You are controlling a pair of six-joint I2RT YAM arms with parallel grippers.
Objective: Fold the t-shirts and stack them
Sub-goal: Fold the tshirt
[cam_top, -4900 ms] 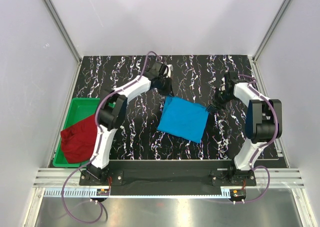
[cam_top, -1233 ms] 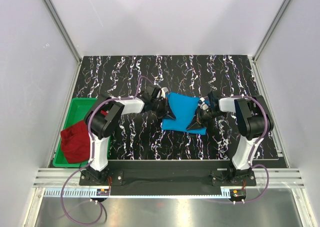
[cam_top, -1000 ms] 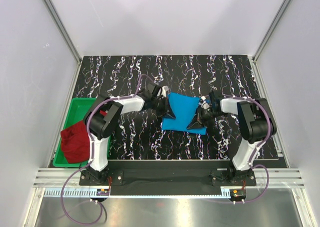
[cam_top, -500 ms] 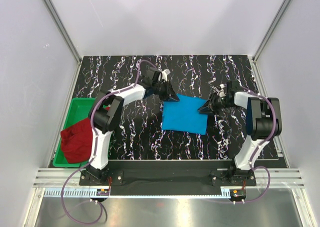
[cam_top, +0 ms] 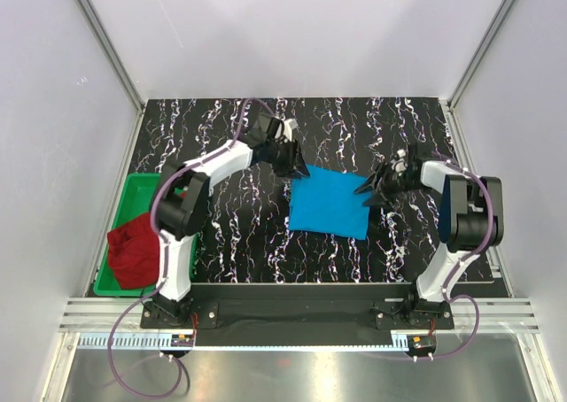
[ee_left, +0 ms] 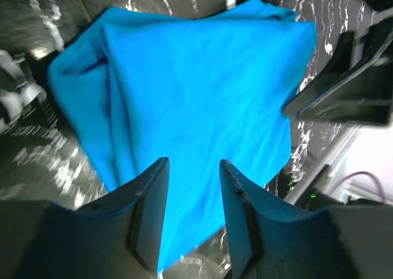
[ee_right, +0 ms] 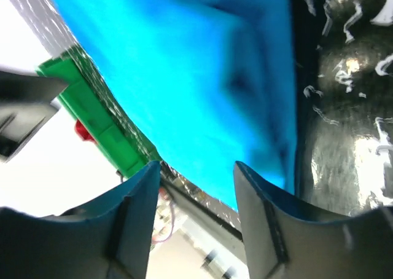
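Top view: blue t-shirt (cam_top: 329, 204) lies folded flat, roughly rectangular, mid desk (cam_top: 221, 225), between my two arms; my left tool (cam_top: 299, 170) points at its far-left corner, my right tool (cam_top: 364, 192) sits at its right edge near the far corner; cannot tell from here if either tip touches the cloth; dark red t-shirt (cam_top: 133, 247) is bunched at the near end of the green bin (cam_top: 135, 191) at the desk's left side, spilling over the bin's near-left rim, well apart from the blue one. Left wrist view: my left tool (ee_left: 193, 165) has its fingers (ee_left: 147, 211) parted with nothing between them, so it is open and empty; the blue t-shirt (ee_left: 202, 88) fills the view beyond, a fold ridge running along its left side; a dark part of my right arm shows at the right past the cloth's edge. Right wrist view: my right tool (ee_right: 198, 166) is likewise spread and empty, fingers (ee_right: 264, 223) apart over the blue t-shirt (ee_right: 184, 88); the picture is blurred; beyond the cloth a strip of green bin (ee_right: 92, 107) with a small red patch beside it.
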